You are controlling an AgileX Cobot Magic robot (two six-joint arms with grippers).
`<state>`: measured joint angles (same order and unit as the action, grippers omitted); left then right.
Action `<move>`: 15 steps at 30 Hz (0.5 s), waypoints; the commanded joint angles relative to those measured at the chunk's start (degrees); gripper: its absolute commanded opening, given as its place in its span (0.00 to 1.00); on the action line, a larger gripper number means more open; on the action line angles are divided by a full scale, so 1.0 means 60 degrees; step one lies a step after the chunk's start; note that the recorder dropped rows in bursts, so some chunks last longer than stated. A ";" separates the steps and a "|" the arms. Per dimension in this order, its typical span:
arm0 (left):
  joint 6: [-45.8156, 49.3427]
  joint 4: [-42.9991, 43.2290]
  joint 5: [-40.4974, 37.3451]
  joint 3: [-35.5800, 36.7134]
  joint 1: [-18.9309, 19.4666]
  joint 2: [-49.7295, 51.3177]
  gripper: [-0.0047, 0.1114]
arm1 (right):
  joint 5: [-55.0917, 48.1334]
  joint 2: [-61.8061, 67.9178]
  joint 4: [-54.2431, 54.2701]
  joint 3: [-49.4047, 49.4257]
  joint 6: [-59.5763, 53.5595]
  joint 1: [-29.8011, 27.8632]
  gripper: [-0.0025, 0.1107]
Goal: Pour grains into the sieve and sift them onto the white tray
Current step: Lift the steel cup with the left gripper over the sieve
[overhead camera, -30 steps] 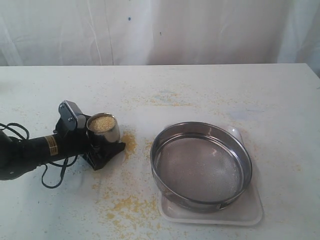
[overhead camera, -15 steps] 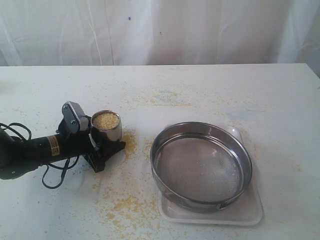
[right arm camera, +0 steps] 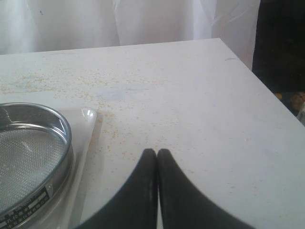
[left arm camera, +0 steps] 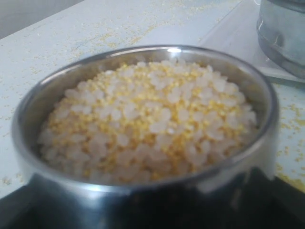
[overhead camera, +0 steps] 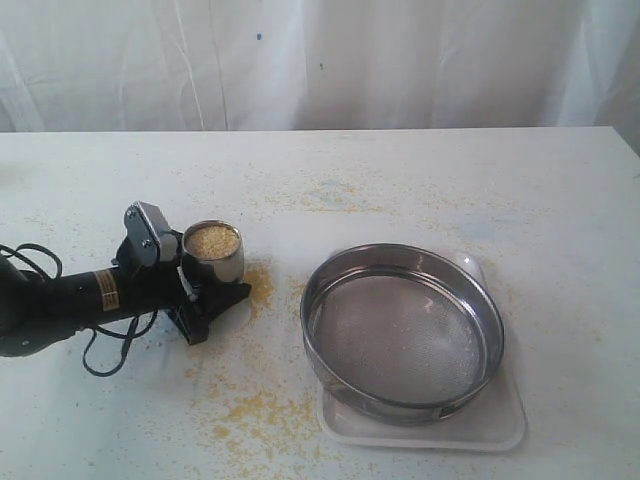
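Note:
A small steel cup (overhead camera: 214,262) filled with yellow and pale grains (overhead camera: 213,241) stands upright at the left of the table. My left gripper (overhead camera: 205,290) is shut on the cup's lower wall. In the left wrist view the grains (left arm camera: 152,119) fill the cup (left arm camera: 28,114) nearly to the rim, and the dark jaws are blurred beneath it. To the right, the wide steel sieve (overhead camera: 400,335) rests on the white tray (overhead camera: 500,425); its mesh looks bare. My right gripper (right arm camera: 157,152) is shut on nothing, over the table beside the sieve (right arm camera: 28,157) and tray (right arm camera: 88,126). It is out of the exterior view.
Spilled grains (overhead camera: 250,405) lie scattered on the white tabletop in front of the cup, with a small heap (overhead camera: 258,283) between cup and sieve. A black cable (overhead camera: 100,355) loops under the left arm. The table's right edge (right arm camera: 267,90) is near the right gripper.
The left gripper carried the cup slightly to the right, toward the sieve, during the first half second. It has held still since. The right arm's motion is not shown.

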<state>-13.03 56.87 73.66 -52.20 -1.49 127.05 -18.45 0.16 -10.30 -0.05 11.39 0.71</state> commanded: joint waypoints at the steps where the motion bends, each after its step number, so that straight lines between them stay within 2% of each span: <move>1: 0.0147 0.0260 -0.0616 0.0013 -0.0001 -0.0761 0.04 | 0.0047 -0.0027 -0.0012 0.0008 0.0003 0.0068 0.02; 10: -0.1855 0.0384 -0.0616 0.0013 -0.0001 -0.2350 0.04 | 0.0047 -0.0027 -0.0012 0.0008 0.0003 0.0068 0.02; 15: -0.3928 0.0862 -0.0616 0.0013 -0.0001 -0.3617 0.04 | 0.0047 -0.0027 -0.0012 0.0008 0.0003 0.0068 0.02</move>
<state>-28.96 60.50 67.79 -52.10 -1.49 110.27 -18.45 0.16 -10.30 -0.05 11.39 0.71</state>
